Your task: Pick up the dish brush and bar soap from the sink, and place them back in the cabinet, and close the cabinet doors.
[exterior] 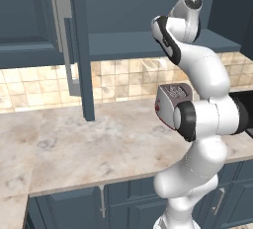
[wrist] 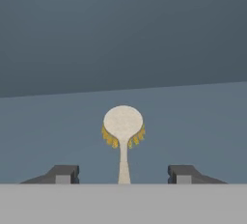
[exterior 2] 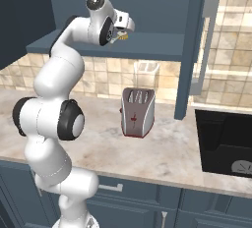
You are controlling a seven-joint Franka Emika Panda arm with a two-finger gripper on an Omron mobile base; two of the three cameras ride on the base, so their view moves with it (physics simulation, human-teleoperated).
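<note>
- The white arm (exterior: 202, 124) rises from the lower right and bends up toward the open wall cabinet (exterior: 133, 6).
- Its top end sits at the cabinet's inner shelf (exterior: 123, 43); the gripper itself is hidden behind the arm's upper joint.
- One cabinet door (exterior: 81, 45) stands swung open, edge-on, with a long silver handle (exterior: 64, 40) on it.
- Another dark door (exterior: 232, 11) is partly seen at the upper right.
- A red-and-silver toaster (exterior: 170, 102) stands on the marble counter (exterior: 89, 149), partly covered by the arm's elbow.
- Beige tiles (exterior: 123, 77) line the wall under the shelf.
- Low blue cabinets (exterior: 99, 203) run beneath the counter edge.
</note>
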